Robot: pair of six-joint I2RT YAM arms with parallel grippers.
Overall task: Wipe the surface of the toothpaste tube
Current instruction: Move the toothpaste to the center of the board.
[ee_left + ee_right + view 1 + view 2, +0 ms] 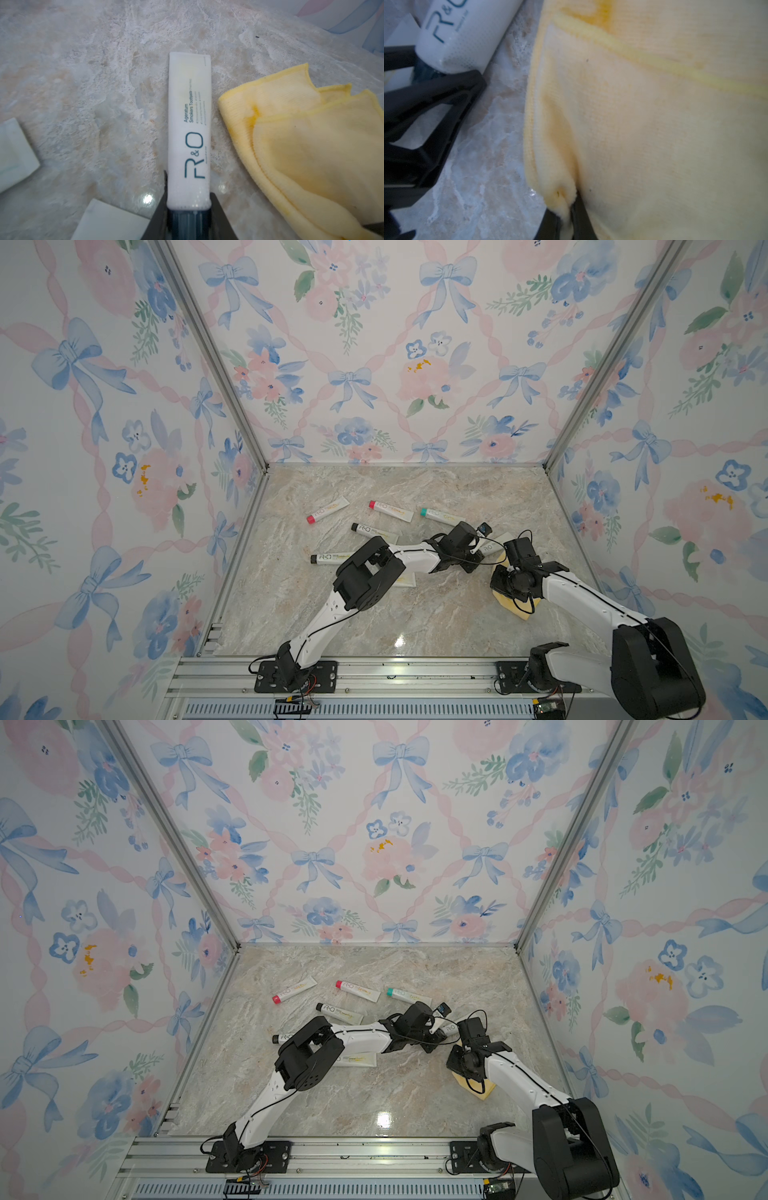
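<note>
Left gripper (188,209) clamps the toothpaste tube (189,116) by its cap, right gripper (568,216) pinches the yellow cloth (654,124) just beside it

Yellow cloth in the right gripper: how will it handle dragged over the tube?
Likely floppy: the folded yellow microfibre cloth puckers where the right gripper pinches it, so it should drape, not push. Probably light: thin layers. Its loose layered edges may bunch or unfold against the white toothpaste tube that the left gripper holds.
</note>
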